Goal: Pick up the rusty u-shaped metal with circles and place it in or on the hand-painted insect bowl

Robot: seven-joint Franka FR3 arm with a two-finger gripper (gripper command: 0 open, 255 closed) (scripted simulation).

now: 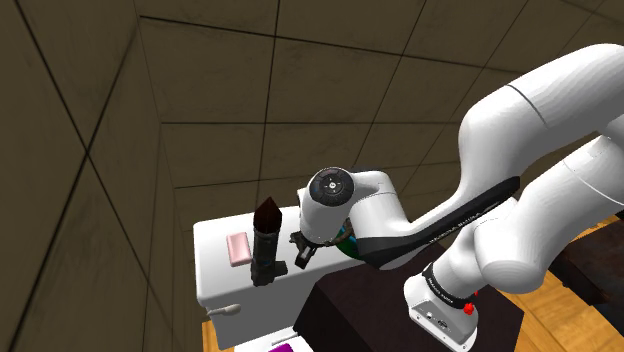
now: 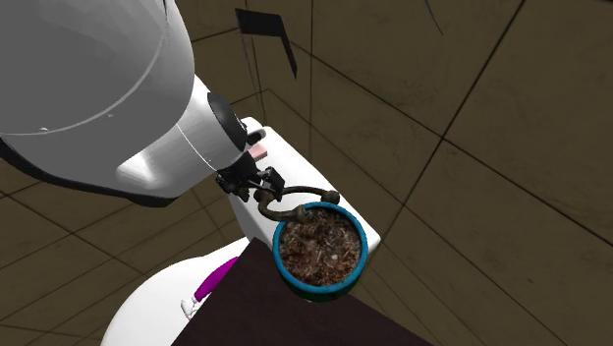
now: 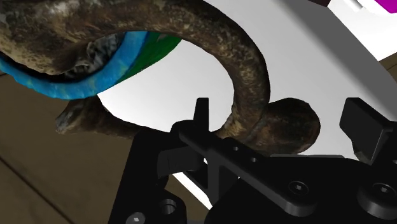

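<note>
**A:** ok, what's the tool (image 3: 283, 113) up to, is it gripping anything?

**B:** nah, it looks spread apart to me. The rusty u-shaped metal (image 3: 245, 57) has its knobby end between the fingers (image 3: 366, 127). There's a sliver of white showing between that knob and one finger though, so it isn't clamped.

**A:** and the rest of the piece?

**B:** it curves away from the tool and out over the blue rim of the bowl (image 3: 95, 86), which sits right in front of the tool. Can't tell if it's actually resting on the rim. The bowl's green outside and mottled brown inside.

**A:** what's under it all?

**B:** a white bench (image 2: 295, 162). Further past the tool there's a small pink block (image 2: 257, 154) lying on it, and brown tiled walls (image 2: 472, 118) beyond that.
</note>
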